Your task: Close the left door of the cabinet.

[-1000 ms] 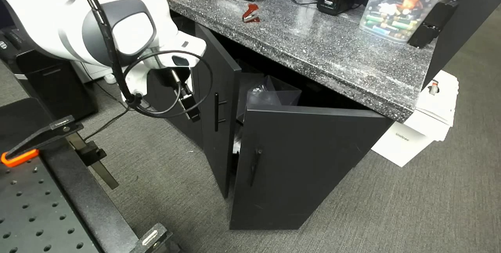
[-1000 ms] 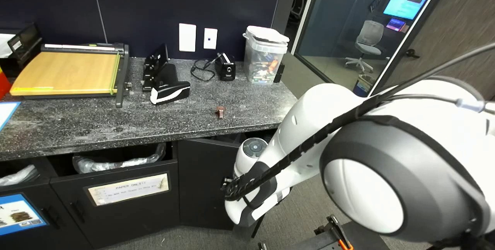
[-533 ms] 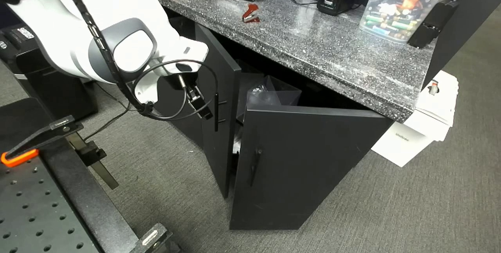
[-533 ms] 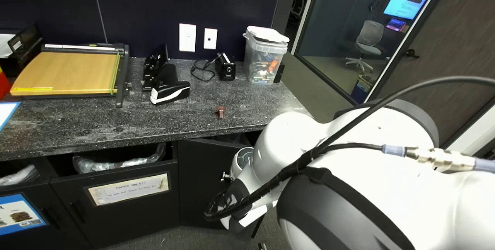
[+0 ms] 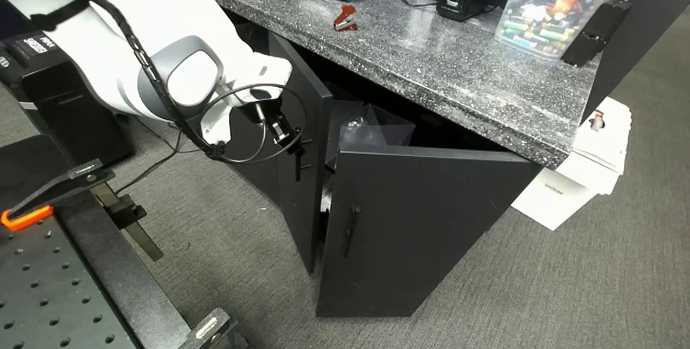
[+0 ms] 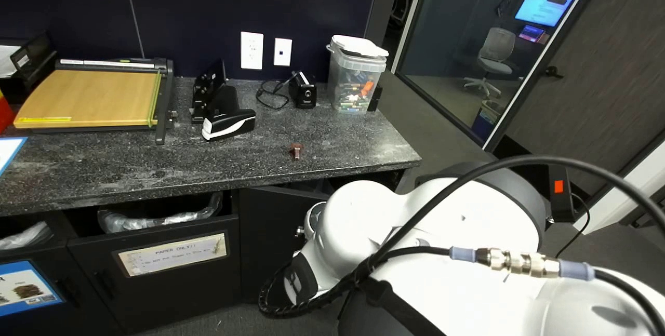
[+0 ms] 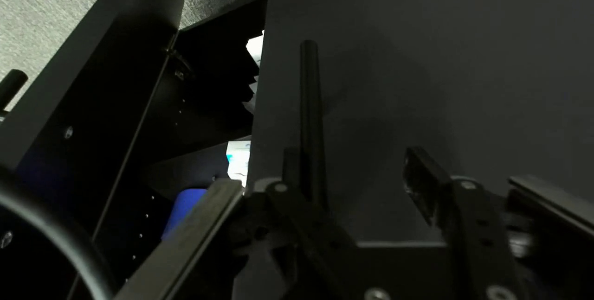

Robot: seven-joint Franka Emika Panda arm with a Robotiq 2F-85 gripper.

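The cabinet has a grey speckled top [image 5: 431, 79], also seen in an exterior view [image 6: 249, 159]. Its left door [image 5: 302, 209] is a black panel standing ajar. It shows in an exterior view [image 6: 265, 237], partly behind the arm, and fills much of the wrist view [image 7: 417, 68]. Its short vertical handle [image 7: 312, 96] is near the free edge; the lower part shows in an exterior view [image 5: 298, 170]. My gripper [image 5: 295, 147] is at the handle. In the wrist view the gripper [image 7: 355, 165] is open, with the handle between the fingers, close to the left finger [image 7: 291, 163].
The twin right door [image 5: 420, 225] stands partly open beside the left door; it shows at the left in the wrist view [image 7: 93, 73]. A perforated black table [image 5: 59, 289] with clamps stands nearby. A red staple remover [image 5: 345, 19] and a battery tub [image 5: 550, 14] sit on top.
The arm has moved toward the left door, bringing the gripper from beside the handle to over its upper part. Both doors look unmoved.
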